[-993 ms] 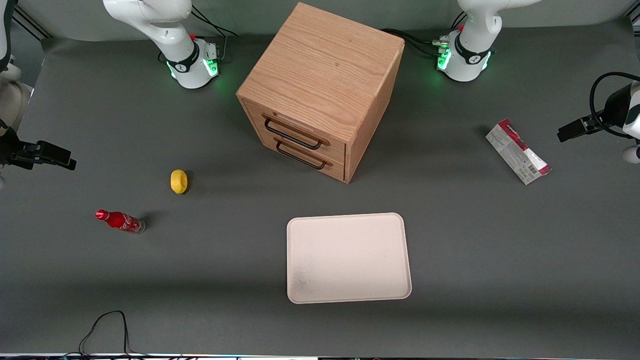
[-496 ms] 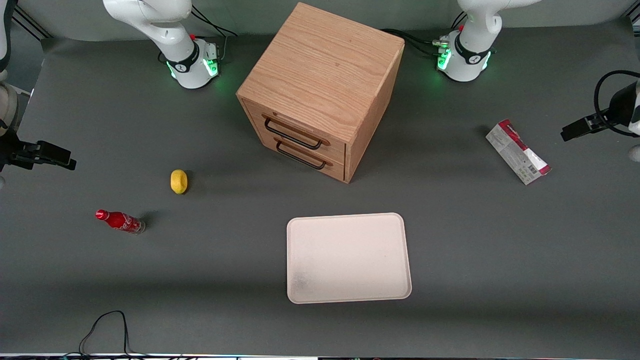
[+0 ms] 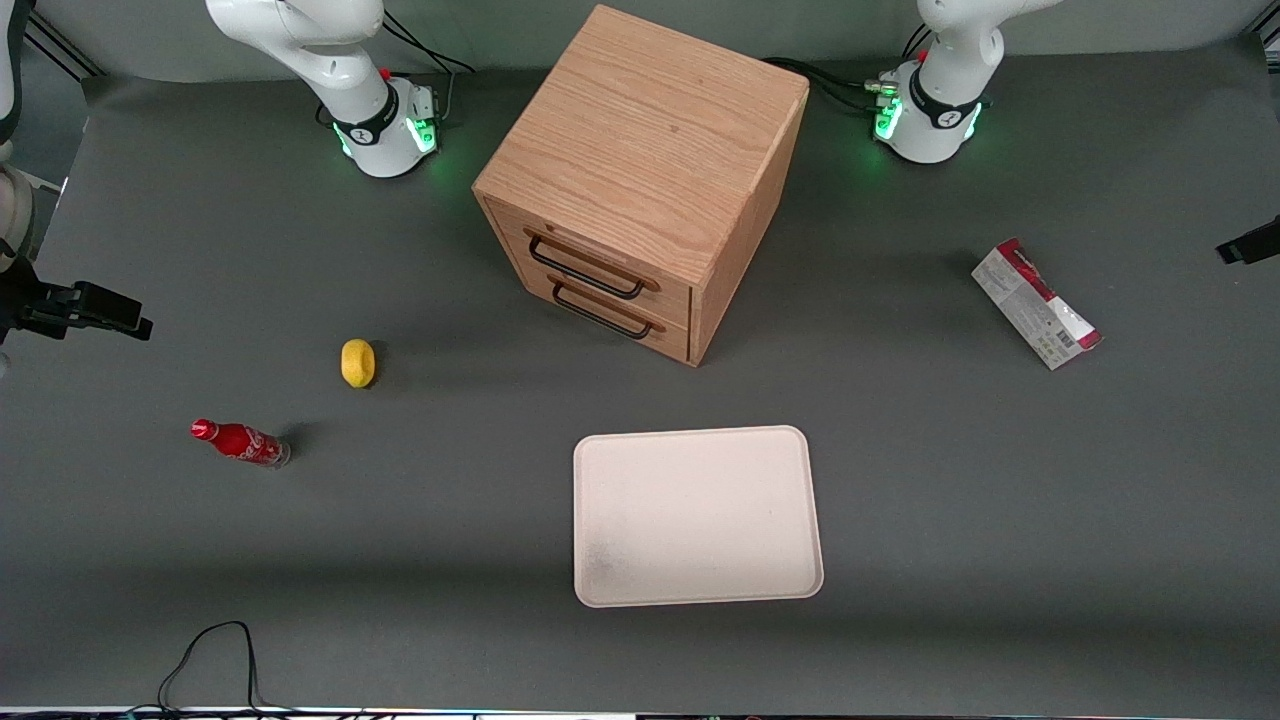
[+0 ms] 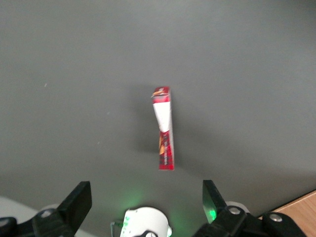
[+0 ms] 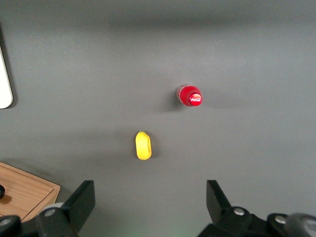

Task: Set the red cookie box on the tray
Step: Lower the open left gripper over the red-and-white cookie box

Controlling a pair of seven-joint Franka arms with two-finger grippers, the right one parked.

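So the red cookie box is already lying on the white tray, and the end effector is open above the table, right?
Not quite. The front view shows the red cookie box lying on the grey table toward the working arm's end, well apart from the tray, which holds nothing. The rest stands: the left wrist view shows the end effector open above the table, with the box below it.

A dark grey table point(image 3: 1000, 520) is seen under even light, with a wooden drawer cabinet point(image 3: 640, 180) set on it.
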